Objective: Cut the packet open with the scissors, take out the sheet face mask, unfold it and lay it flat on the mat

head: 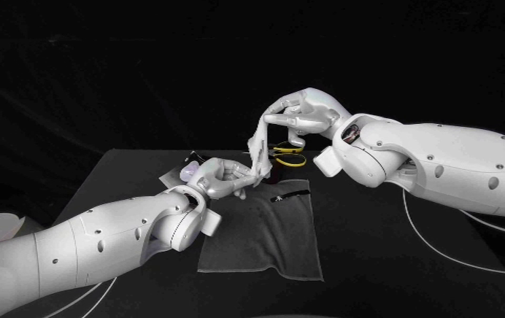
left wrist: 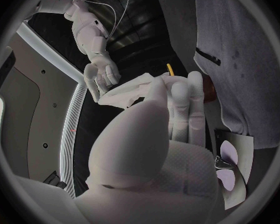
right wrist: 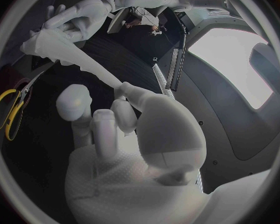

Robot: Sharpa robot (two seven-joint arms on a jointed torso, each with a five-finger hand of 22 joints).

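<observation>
Mask [head: 257, 146] stretched narrow, held by left hand [head: 223, 176], right hand [head: 305, 112]

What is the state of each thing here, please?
sheet face mask: out of the packet, not yet unfolded, stretched between both hands.
left hand: holds its lower end.
right hand: pinches its upper end.
scissors: lying on the table, unheld.
packet: lying on the table, unheld.
mat: spread flat.

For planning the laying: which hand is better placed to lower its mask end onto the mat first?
Probably the left hand: it holds the sheet mask by its lower end, near the mat; the right hand is raised higher.
</observation>
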